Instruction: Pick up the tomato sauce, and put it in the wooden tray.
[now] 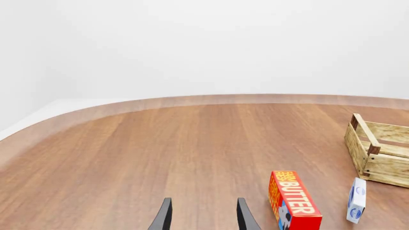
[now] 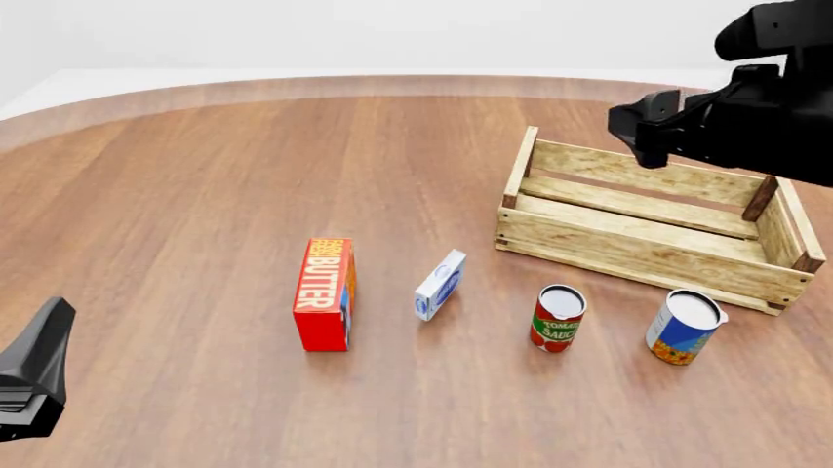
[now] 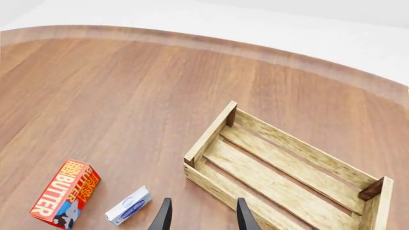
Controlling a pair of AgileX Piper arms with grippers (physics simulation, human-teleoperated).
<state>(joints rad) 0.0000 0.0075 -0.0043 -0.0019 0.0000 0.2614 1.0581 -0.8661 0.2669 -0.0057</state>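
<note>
The tomato sauce (image 2: pixel 559 318) is a small red-labelled can with a silver top. It stands upright on the table just in front of the wooden tray (image 2: pixel 647 253), apart from it. The tray lies empty at the right, and its slats show in the right wrist view (image 3: pixel 281 178). My right gripper (image 3: pixel 202 216) is open and empty. It hangs high in front of the tray's near left part, and its arm (image 2: pixel 748 107) shows at the upper right. My left gripper (image 1: pixel 204 218) is open and empty, low at the near left (image 2: pixel 39 366), far from the can. Neither wrist view shows the can.
A larger blue-white-orange can (image 2: pixel 685 327) stands right of the tomato sauce, near the tray's front right corner. A red butter box (image 2: pixel 324 293) and a small white-blue box (image 2: pixel 440 285) stand left of the can. The table's curved far edge (image 2: pixel 390 83) runs behind.
</note>
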